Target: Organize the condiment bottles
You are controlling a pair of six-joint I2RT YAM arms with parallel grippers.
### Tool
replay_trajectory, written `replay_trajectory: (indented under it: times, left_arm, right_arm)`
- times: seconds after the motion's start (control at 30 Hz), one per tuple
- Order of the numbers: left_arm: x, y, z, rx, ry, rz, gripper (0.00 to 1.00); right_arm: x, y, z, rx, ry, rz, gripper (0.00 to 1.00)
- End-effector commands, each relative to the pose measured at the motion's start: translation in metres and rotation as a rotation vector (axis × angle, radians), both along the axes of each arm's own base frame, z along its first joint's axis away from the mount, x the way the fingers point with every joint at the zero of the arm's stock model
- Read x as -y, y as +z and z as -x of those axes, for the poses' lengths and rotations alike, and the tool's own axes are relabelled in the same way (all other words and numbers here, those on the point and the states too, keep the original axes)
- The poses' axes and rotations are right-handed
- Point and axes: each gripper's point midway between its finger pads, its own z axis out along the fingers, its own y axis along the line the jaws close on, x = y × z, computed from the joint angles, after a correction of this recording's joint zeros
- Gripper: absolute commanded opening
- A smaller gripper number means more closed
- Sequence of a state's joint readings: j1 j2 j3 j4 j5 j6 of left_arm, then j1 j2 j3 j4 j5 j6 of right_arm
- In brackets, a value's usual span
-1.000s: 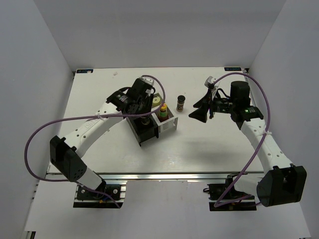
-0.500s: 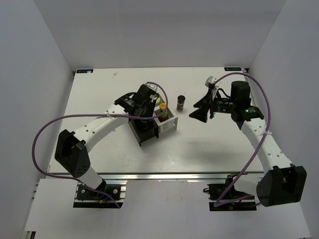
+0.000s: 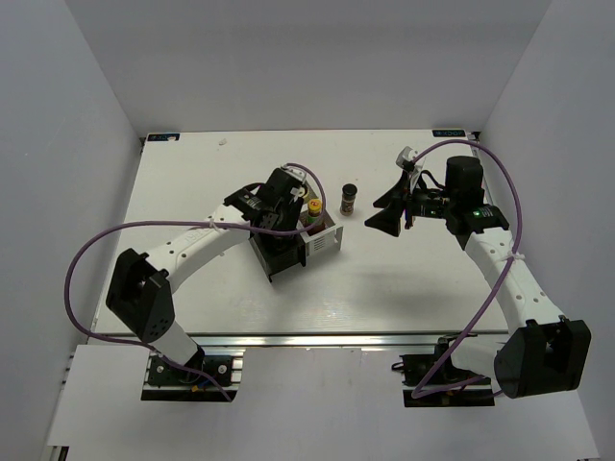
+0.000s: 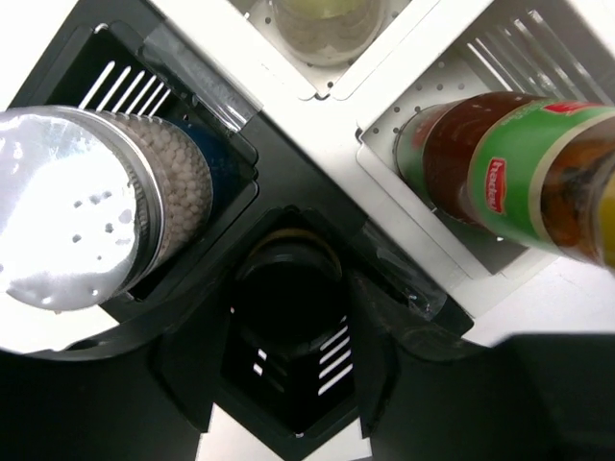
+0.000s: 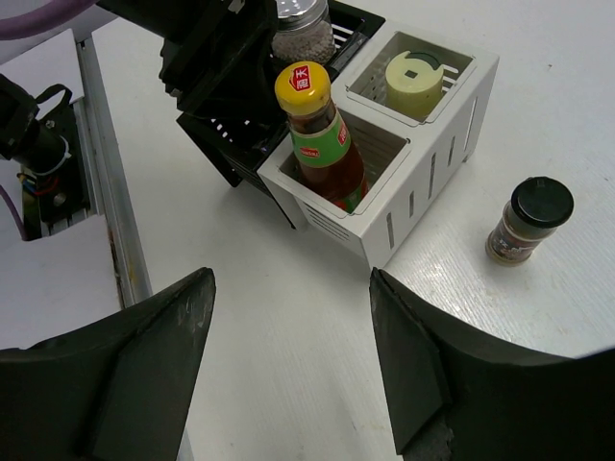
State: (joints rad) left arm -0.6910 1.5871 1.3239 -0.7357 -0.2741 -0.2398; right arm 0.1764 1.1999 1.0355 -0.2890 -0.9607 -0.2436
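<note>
— What had shifted in that last second?

— The left arm had lowered over the rack's black half. The left gripper (image 4: 288, 357) had come down onto the near black compartment, its fingers opening around a black-lidded spice jar (image 4: 288, 277) sitting low inside.

— So that jar was home?

— It looked seated, I judged. The gripper was already letting go; only lifting clear was left.

— And the others?

— The silver-lidded jar (image 4: 91, 206) stood in the neighbouring black compartment. The sauce bottle (image 5: 322, 144) and cream bottle (image 5: 421, 73) filled the two white ones.

— What was still out?

— The second spice jar (image 5: 527, 223). It stood alone on the table (image 3: 384, 288), just beside the rack's right side, toward the far edge.

— Who would fetch it?

— Probably the right gripper (image 5: 288, 288). It had not moved; it hung near that jar with its fingers spread, holding nothing. With four of five racked, that was the last job.
</note>
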Motion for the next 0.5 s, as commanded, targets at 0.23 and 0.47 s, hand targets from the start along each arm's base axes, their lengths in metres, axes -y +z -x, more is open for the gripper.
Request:
replay_trajectory:
  times: [0.23,0.47]
  left_arm:
    - [0.0,0.022,-0.008,0.082,0.012,0.033,0.79]
    - [0.004,0.044,-0.005,0.108,-0.004,0.082,0.78]
  right_arm:
    - [-0.001,0.001,0.0,-0.005,0.019,-0.01,0.71]
    - [-0.001,0.0,0.0,-0.009,0.019,-0.009,0.72]
